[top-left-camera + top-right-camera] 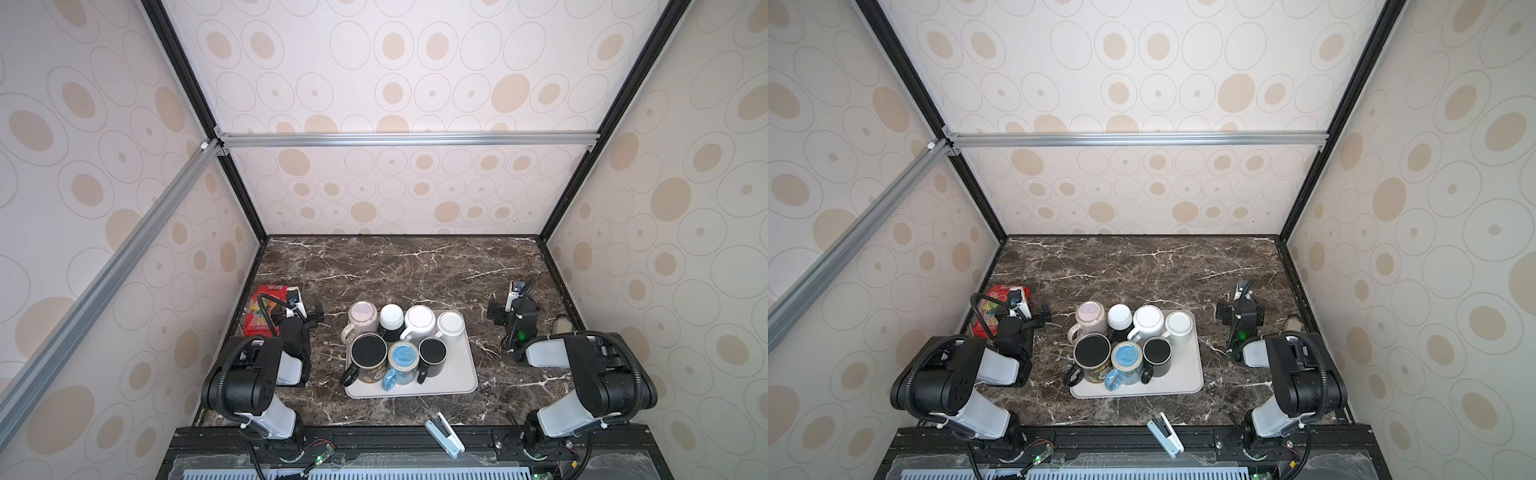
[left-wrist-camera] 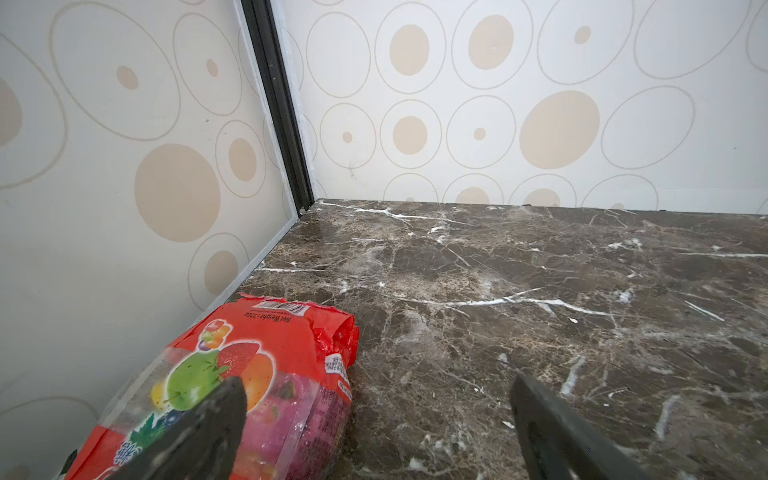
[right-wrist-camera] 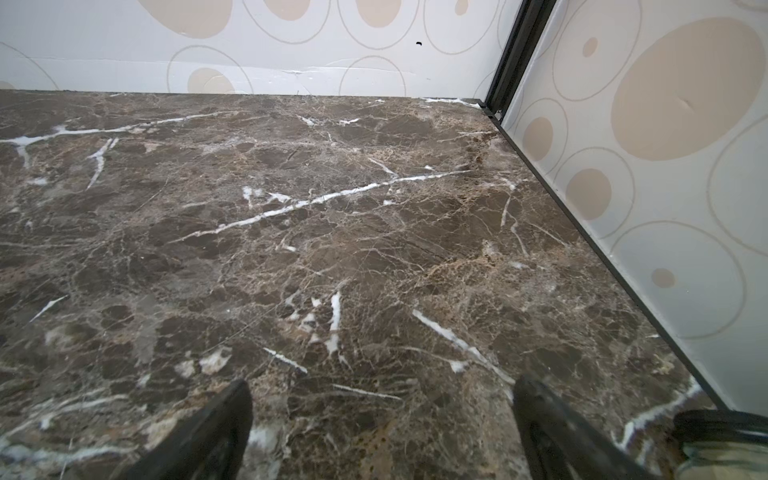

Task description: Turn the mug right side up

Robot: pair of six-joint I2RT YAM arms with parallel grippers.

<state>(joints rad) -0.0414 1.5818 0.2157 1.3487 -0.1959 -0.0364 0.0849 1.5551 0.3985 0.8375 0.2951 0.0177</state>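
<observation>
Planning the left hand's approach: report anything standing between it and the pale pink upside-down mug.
Nothing visible: only bare marble counter lies between the left hand and the pale pink upside-down mug.

Cream walls (image 1: 415, 83) patterned with beige ovals (framed by black and aluminium rails (image 1: 407, 139)) enclose a dark marble tabletop (image 1: 395, 266).

Desk (image 1: 415, 266): dark brown marble look with white veins, smooth, faint sheen. Tray (image 1: 465, 374): pale, matt, plastic-looking. Mugs (image 1: 419, 322) on tray: glazed, glossy ceramic. Snack bag (image 2: 266, 374), lower left of left wrist view: glossy crinkled plastic film, part transparent. Frame bar (image 1: 407, 139): brushed metal. Walls (image 1: 415, 83): matt, printed.
</observation>
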